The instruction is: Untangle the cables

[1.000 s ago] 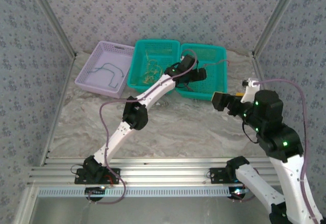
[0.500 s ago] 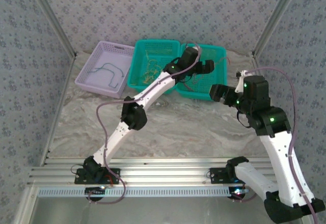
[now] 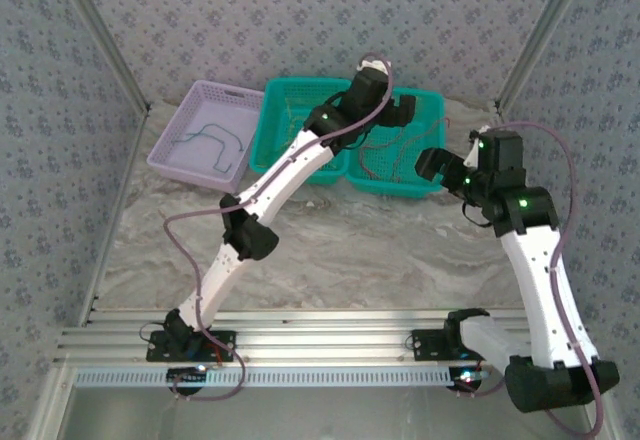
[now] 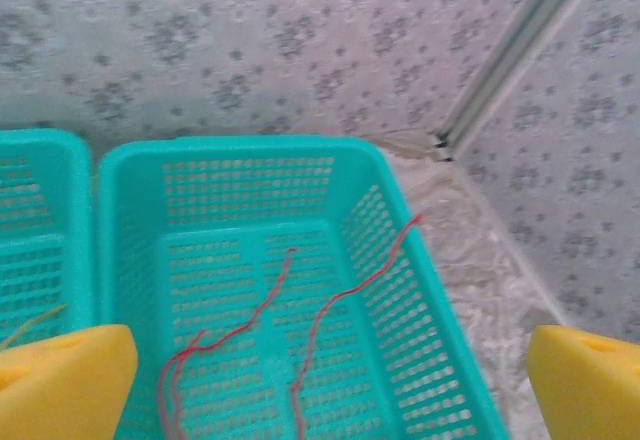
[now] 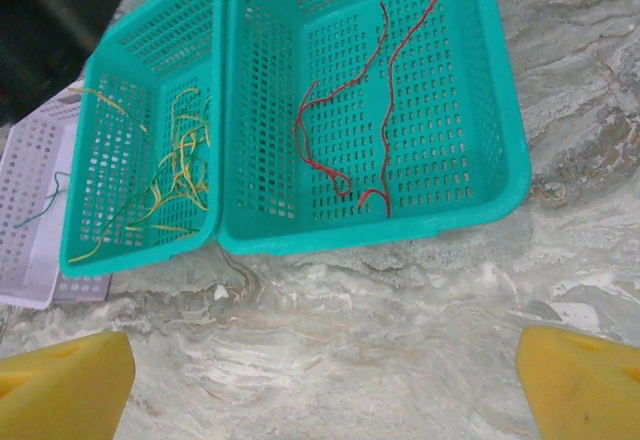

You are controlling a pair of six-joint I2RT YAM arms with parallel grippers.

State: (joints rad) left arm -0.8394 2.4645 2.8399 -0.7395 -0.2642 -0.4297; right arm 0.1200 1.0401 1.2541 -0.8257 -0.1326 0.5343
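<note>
Both my jaws were wide open and empty, and the red cables (image 4: 345, 295) lay long-ways in the basket (image 4: 430, 330), closest to my left jaws.

Wide bare marble table (image 3: 370, 250) in front of the baskets, free passage there. The left arm (image 3: 290, 165) slants over the far right corner of the middle teal basket (image 3: 300, 82), barring that side. The right teal basket (image 5: 370, 232) lies open from above, tall mesh walls ringing the red cables (image 5: 386, 110). Back wall (image 4: 250, 40) and corner post (image 4: 510, 60) stand close behind it.
</note>
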